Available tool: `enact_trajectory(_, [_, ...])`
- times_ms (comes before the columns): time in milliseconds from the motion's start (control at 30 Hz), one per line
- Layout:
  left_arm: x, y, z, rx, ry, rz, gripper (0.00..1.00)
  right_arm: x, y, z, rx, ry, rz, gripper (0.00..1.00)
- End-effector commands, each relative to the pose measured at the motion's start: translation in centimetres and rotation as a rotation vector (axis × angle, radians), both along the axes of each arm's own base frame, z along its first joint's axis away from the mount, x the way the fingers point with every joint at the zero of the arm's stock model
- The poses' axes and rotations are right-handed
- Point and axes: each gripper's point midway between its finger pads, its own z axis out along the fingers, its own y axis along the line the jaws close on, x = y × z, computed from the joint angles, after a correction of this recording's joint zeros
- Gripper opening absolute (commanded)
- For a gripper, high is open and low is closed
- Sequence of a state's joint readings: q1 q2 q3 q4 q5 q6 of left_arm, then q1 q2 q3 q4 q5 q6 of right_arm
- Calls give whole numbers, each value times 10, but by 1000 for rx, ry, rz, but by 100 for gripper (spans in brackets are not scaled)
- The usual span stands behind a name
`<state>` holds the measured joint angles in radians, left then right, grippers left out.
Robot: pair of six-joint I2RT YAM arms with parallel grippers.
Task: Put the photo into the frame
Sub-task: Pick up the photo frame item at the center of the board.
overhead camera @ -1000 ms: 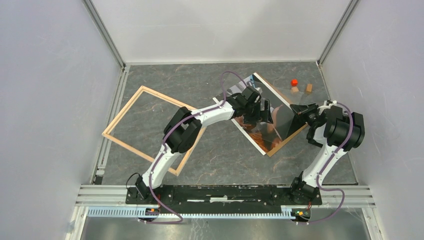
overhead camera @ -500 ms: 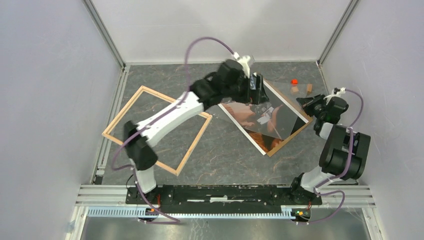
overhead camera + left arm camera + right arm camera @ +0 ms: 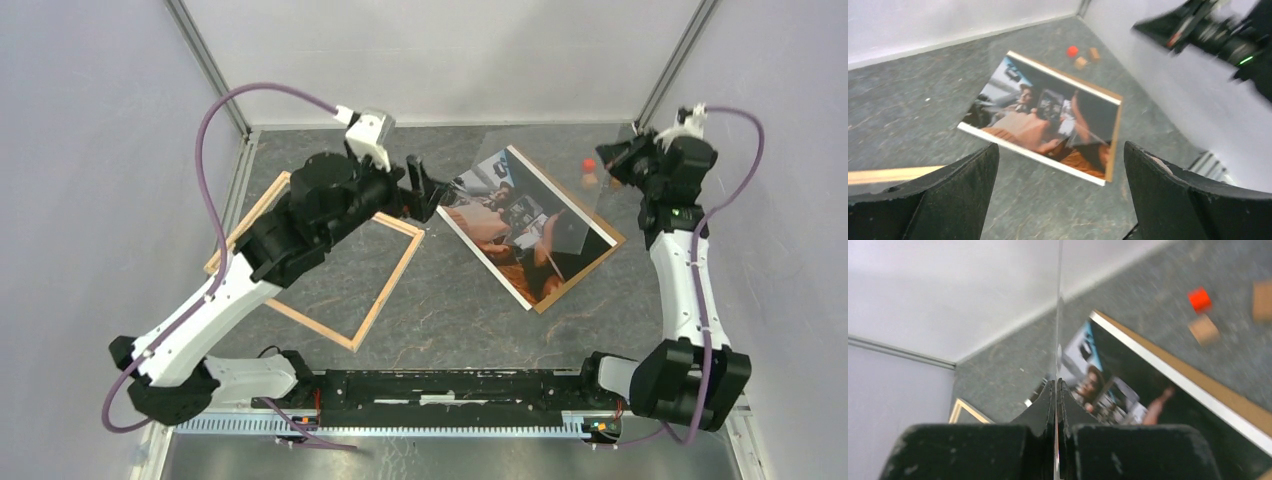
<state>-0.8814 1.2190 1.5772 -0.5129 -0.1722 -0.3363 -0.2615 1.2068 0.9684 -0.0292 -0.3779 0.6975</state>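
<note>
The photo lies flat at the right of the table on a brown backing board. It also shows in the left wrist view and the right wrist view. The pale wood frame lies flat at the left, with nothing inside it. My left gripper is open and empty, raised between frame and photo. My right gripper is shut on the edge of a clear sheet, held in the air over the photo's far right side.
A red block and two small wooden blocks lie at the far right corner, near my right gripper. White walls close the table on three sides. One frame rail shows at the left of the left wrist view.
My left arm has lifted off the photo and swung back left, its gripper open. My right arm has risen toward the far right corner, lifting the clear sheet off the photo.
</note>
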Motion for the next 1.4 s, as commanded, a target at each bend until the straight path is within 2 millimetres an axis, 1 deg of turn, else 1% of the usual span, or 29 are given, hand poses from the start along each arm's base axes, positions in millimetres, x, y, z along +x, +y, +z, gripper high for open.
enact_trajectory(0, [2,37,6,-13,-157,108,100,0,27,111,-99,-155,14,0])
enact_trajectory(33, [-2,44,9,-34,-170,118,100,0,43,127,-90,-182,41,0])
enact_trajectory(100, [-13,55,25,-91,-201,116,100,1,73,152,-58,-223,84,0])
enact_trajectory(167, [-21,64,34,-131,-225,116,100,-1,114,173,-22,-264,153,0])
enact_trajectory(200, [-23,68,35,-145,-238,125,100,-1,129,181,-6,-277,171,0])
enact_trajectory(233, [-24,72,38,-158,-257,134,100,-2,150,189,9,-289,206,0])
enact_trajectory(267, [-23,76,37,-155,-272,151,100,-4,165,200,25,-308,225,0])
enact_trajectory(300, [-22,82,38,-153,-286,172,100,-4,183,206,39,-314,253,0])
enact_trajectory(333, [-20,87,38,-146,-290,200,100,-6,201,215,52,-330,279,0])
enact_trajectory(433, [-22,103,44,-153,-310,251,100,-13,242,243,92,-380,342,0])
enact_trajectory(500, [-25,110,46,-167,-318,270,100,-16,268,251,137,-395,369,0])
enact_trajectory(567, [-25,117,47,-170,-332,296,100,-19,288,245,200,-384,400,0])
enact_trajectory(633, [-22,124,46,-160,-343,331,100,-22,303,227,259,-356,399,0])
enact_trajectory(700, [-19,129,44,-145,-341,364,100,-24,314,196,351,-312,391,0])
enact_trajectory(733, [-18,130,44,-141,-340,369,100,-27,319,171,405,-272,382,0])
enact_trajectory(767, [-18,130,44,-141,-340,370,100,-30,322,142,438,-232,361,0])
enact_trajectory(800, [-18,129,42,-140,-340,368,100,-36,325,120,490,-202,338,0])
enact_trajectory(833, [-17,129,41,-138,-339,370,100,-43,327,88,520,-157,308,0])
enact_trajectory(867, [-16,128,40,-133,-340,373,100,-48,325,64,538,-143,272,0])
enact_trajectory(900, [-14,128,38,-126,-339,376,100,-53,324,51,558,-138,245,0])
enact_trajectory(933, [-12,126,36,-114,-336,378,100,-53,319,32,549,-122,206,0])
enact_trajectory(1033, [-9,120,32,-97,-324,369,100,-58,305,-6,546,-114,124,0])
enact_trajectory(1067, [-8,118,30,-95,-320,361,100,-59,299,-13,546,-122,93,0])
enact_trajectory(1100, [-8,115,29,-92,-318,353,100,-62,295,-27,538,-105,68,0])
enact_trajectory(1133, [-7,114,28,-90,-315,351,100,-65,291,-37,536,-93,46,0])
enact_trajectory(1267, [-1,109,21,-61,-303,359,100,-78,287,-70,518,-49,21,0])
enact_trajectory(1367, [0,103,17,-56,-292,337,100,-91,292,-90,505,-17,29,0])
